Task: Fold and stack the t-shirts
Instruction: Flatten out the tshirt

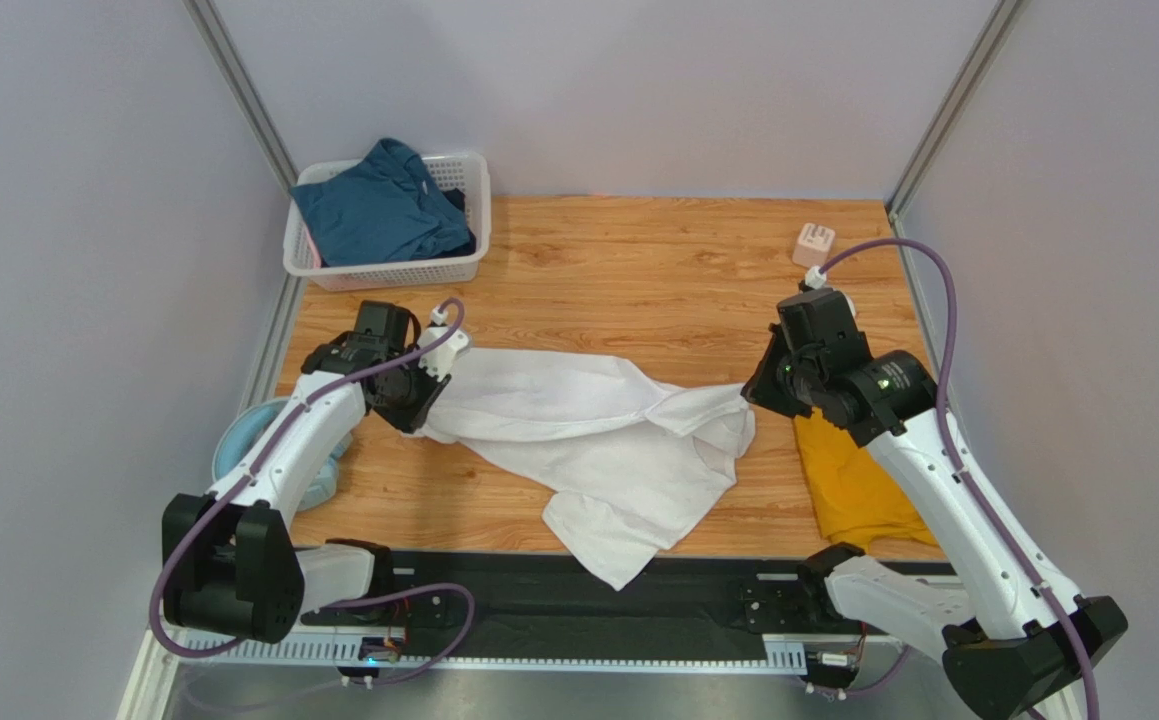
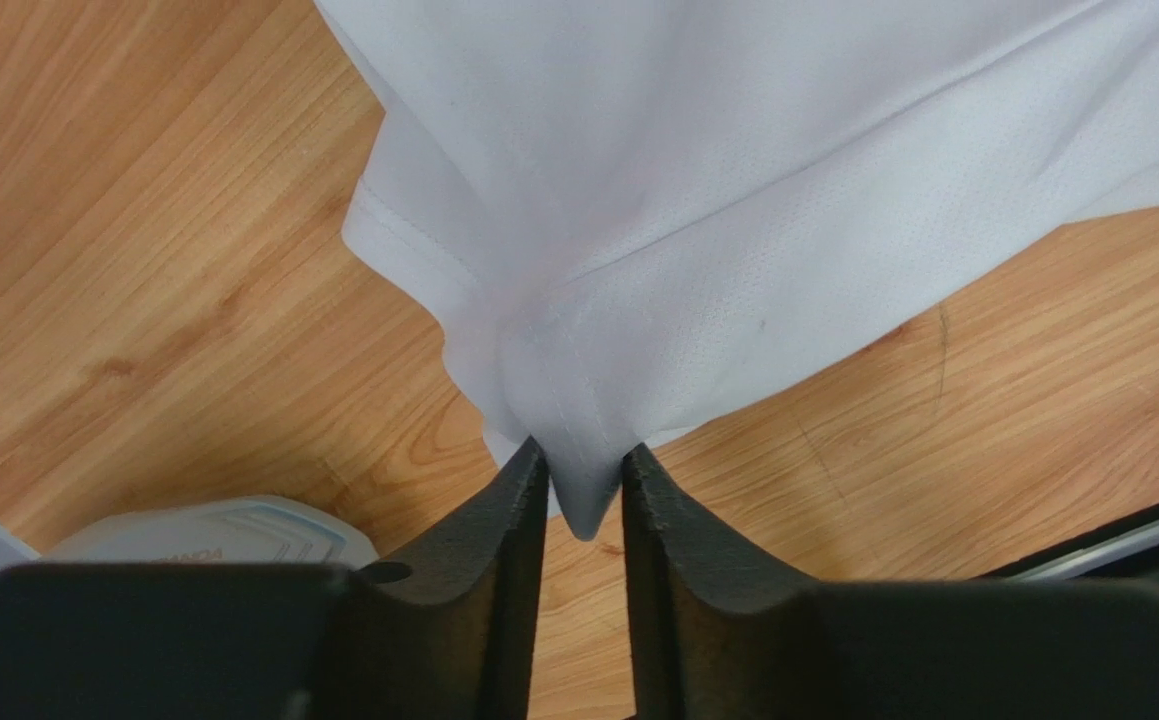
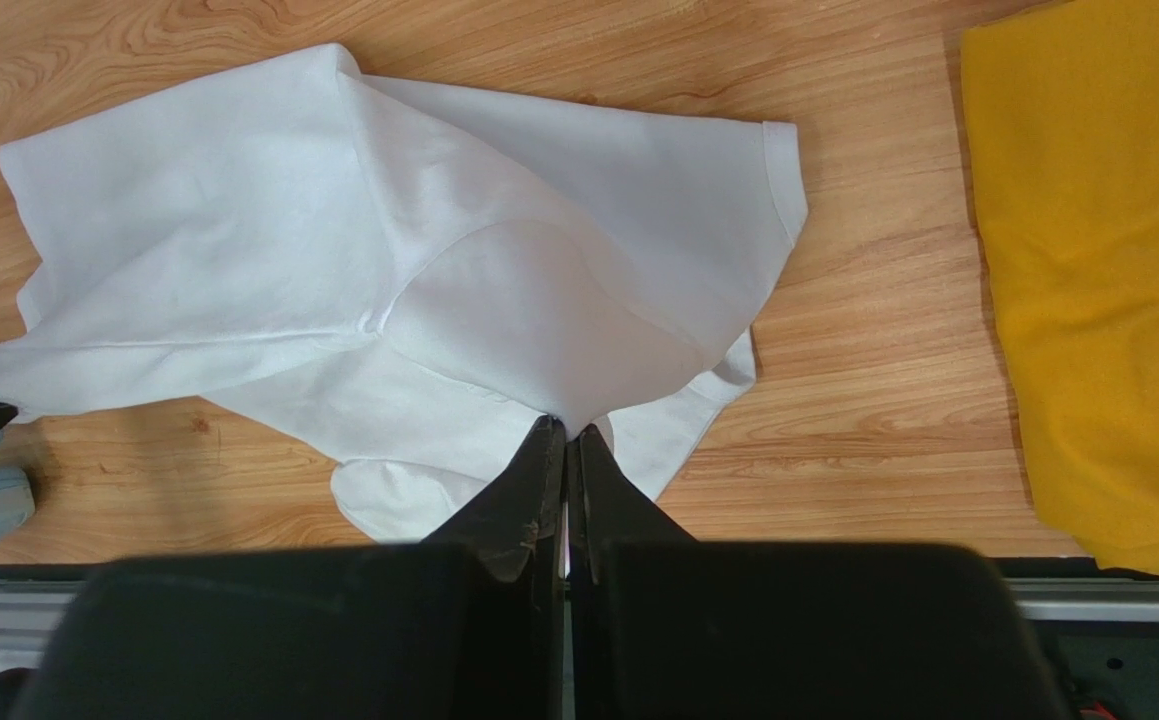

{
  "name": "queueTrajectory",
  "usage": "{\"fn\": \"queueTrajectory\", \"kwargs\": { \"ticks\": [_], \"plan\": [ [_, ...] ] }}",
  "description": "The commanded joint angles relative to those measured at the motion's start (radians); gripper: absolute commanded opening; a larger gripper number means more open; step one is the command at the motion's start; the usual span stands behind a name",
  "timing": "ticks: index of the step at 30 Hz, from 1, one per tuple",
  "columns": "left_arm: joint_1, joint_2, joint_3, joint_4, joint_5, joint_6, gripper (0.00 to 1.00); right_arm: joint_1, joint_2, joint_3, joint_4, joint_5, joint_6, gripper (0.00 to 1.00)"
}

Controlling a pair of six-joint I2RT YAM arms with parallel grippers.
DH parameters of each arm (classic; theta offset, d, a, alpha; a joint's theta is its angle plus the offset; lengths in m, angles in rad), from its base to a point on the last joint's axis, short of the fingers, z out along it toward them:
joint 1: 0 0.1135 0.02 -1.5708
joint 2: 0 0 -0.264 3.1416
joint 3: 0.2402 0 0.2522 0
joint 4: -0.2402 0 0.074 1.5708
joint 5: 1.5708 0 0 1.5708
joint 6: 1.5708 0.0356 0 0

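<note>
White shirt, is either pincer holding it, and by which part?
Right pincer is shut on a fold at the edge of the white shirt. Left pincer straddles a bunched corner, jaws slightly parted; grip uncertain.

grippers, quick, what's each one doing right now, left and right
left gripper: slightly open, a corner of the white t-shirt sitting in the gap
right gripper: closed, pinching an edge of the white t-shirt

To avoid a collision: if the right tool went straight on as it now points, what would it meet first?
The white t-shirt, already pinched in the right tool; the wooden table probably lies just beyond.
</note>
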Motion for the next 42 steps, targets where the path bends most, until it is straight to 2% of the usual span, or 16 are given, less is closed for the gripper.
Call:
{"fn": "queueTrajectory", "kwargs": {
  "ticks": [1,6,8,9,10,18,20,21,24,25,27,28,31,33,36,42],
  "plan": [
    [-0.002,0.011,-0.016,0.05,0.032,-0.03,0.38,0.0,-0.003,0.023,0.04,-0.005,-0.003,0.0],
    [-0.002,0.022,-0.025,0.066,0.056,-0.042,0.38,0.002,-0.014,-0.003,0.043,-0.002,-0.003,0.0],
    [-0.002,0.033,-0.027,0.067,0.058,-0.045,0.28,0.002,-0.015,-0.008,0.043,-0.001,-0.003,0.0],
    [-0.002,0.034,-0.025,0.069,0.061,-0.044,0.18,0.0,-0.017,-0.009,0.041,0.001,-0.003,0.0],
    [-0.002,0.04,-0.022,0.069,0.059,-0.045,0.0,-0.001,-0.015,-0.009,0.043,0.001,-0.003,0.0],
    [-0.002,0.01,0.035,0.055,0.036,-0.051,0.0,-0.001,-0.009,0.062,0.028,0.01,-0.02,0.0],
    [-0.002,-0.002,0.12,0.012,0.022,-0.048,0.0,-0.001,0.0,0.134,-0.009,0.036,-0.045,0.0],
    [0.0,-0.004,0.166,-0.012,0.009,-0.048,0.0,-0.003,0.004,0.229,-0.025,0.047,-0.056,0.0],
    [0.007,-0.006,0.405,-0.132,-0.019,-0.044,0.0,-0.003,0.011,0.377,-0.083,0.071,-0.092,0.0],
    [0.012,-0.007,0.546,-0.19,-0.027,-0.042,0.0,-0.003,0.009,0.465,-0.094,0.076,-0.097,0.0],
    [0.014,-0.009,0.684,-0.247,-0.044,-0.034,0.0,-0.003,0.005,0.559,-0.13,0.078,-0.109,0.0],
    [0.012,-0.013,0.811,-0.293,-0.05,-0.036,0.0,-0.004,0.001,0.642,-0.143,0.075,-0.112,0.0],
    [0.012,-0.036,1.028,-0.37,-0.076,-0.033,0.0,-0.003,-0.04,0.759,-0.169,0.039,-0.128,0.0],
    [0.012,-0.065,1.134,-0.394,-0.088,-0.031,0.0,-0.003,-0.093,0.805,-0.161,-0.014,-0.152,0.0],
    [0.012,-0.166,1.193,-0.407,-0.085,-0.028,0.0,-0.003,-0.175,0.874,-0.135,-0.065,-0.165,0.0],
    [0.012,-0.32,1.334,-0.469,-0.075,-0.036,0.02,-0.003,-0.212,1.087,-0.213,-0.113,-0.16,0.0]
  ]
}}
